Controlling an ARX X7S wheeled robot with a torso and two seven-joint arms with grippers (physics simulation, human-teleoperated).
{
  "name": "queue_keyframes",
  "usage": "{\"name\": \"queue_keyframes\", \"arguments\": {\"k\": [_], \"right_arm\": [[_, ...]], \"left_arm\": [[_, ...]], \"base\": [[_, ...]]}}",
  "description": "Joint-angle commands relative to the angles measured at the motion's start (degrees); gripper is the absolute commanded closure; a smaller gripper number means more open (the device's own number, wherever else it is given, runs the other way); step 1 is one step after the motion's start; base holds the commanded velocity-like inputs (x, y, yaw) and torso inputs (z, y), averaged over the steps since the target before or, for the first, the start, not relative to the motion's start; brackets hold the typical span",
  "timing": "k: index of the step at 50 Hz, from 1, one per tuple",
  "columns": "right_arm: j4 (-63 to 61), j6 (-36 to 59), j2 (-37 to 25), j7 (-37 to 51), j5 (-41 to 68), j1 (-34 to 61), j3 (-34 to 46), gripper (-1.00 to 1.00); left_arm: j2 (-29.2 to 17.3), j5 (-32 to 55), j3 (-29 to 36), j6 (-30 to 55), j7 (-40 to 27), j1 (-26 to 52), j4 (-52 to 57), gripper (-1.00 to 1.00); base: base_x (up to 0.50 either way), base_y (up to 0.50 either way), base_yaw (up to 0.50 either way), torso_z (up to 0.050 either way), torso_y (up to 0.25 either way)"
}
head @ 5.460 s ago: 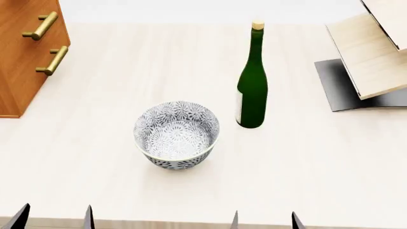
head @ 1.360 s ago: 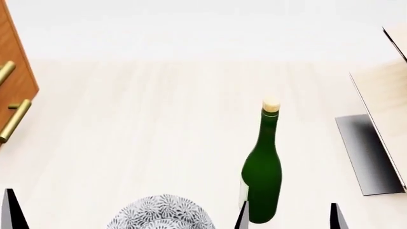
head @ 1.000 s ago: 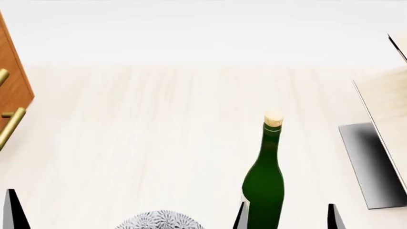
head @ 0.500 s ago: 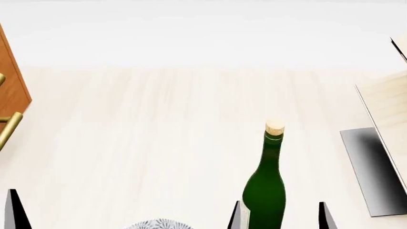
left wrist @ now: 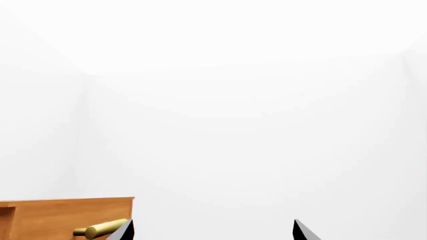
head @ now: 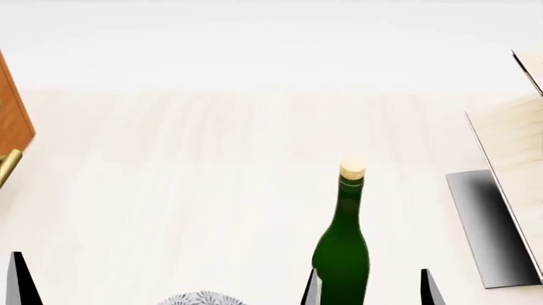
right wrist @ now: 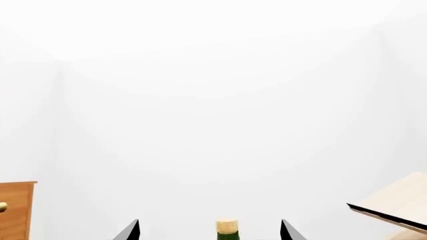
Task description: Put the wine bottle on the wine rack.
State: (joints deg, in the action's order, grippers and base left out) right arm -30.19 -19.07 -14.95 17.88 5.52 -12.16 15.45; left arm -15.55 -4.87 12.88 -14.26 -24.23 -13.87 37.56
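Note:
The wine bottle (head: pixel 343 254), dark green with a tan cork, stands upright on the pale table at the bottom centre-right of the head view. My right gripper (head: pixel 367 293) is open, its two dark fingertips not yet on either side of the bottle's body, apart from it. In the right wrist view the cork (right wrist: pixel 227 226) shows centred between the fingertips of the right gripper (right wrist: pixel 209 232). The wine rack (head: pixel 509 184), pale slabs on a dark grey base, stands at the right edge; a slab edge also shows in the right wrist view (right wrist: pixel 393 205). My left gripper (left wrist: pixel 210 231) is open and empty.
An orange-brown wooden cabinet (head: pixel 10 121) with a brass handle stands at the left edge, also in the left wrist view (left wrist: pixel 67 217). The rim of a patterned bowl (head: pixel 202 298) shows at the bottom, left of the bottle.
The head view has moved forward and up: the bottle, bowl and cabinet have slid down and outward in the picture. The right fingertips are now closer to the bottle.

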Motion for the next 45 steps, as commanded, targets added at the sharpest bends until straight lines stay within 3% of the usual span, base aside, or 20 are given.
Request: {"name": "queue_keyframes", "arguments": {"k": [1,45], "right_arm": [[0.2,0.2,-0.2,0.3,0.1,0.2,0.3,-1.00],[-0.3,0.1,-1.3,1.5,0.6,0.3,1.1,-1.00]], "left_arm": [[-0.3,0.1,0.2,0.1,-0.3,0.0,0.2,-1.00],[-1.3,0.1,1.1,-0.3,-1.5,0.3,-0.4,-1.00]], "base": [[0.00,-0.05,0.00,0.000,0.000],[0.00,-0.08,0.00,0.000,0.000]]}}
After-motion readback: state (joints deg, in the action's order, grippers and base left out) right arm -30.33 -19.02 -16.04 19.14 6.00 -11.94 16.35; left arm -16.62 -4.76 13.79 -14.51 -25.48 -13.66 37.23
